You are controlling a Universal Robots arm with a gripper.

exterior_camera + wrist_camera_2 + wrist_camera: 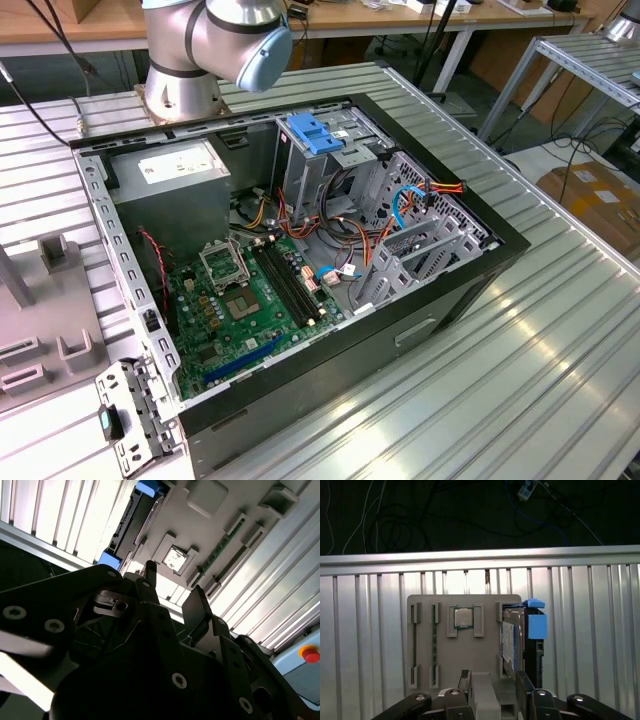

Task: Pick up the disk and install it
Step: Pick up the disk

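We are looking down past the pincer (493, 687) in the first wrist view. Its two fingers (465, 680) are standing apart with nothing between them, so it is open and empty. The disk (510, 640) is not yet picked up. It is standing on edge in the end slot of the grey holder tray (487, 652), just beside the pocket where a processor chip (463, 617) is lying flat, with a blue side rail (536, 626) on its outer side. We are guessing it is parked upright so that its two broad faces are free for a clamp from above. The open gap is lining up with the tray's middle rather than with the disk, so one finger is hanging roughly in line with the disk slot and nothing is enclosing the disk.

In the exterior view, the tray is resting on the slatted bench (560, 380) at about nine o'clock from the computer case (400, 350). The case is lying on its side with its panel off, which is leaving the interior open from above. At about twelve o'clock inside it, a blue latch bracket (313, 132) is sitting on the drive cage, and we are taking that as the likely home for the disk.
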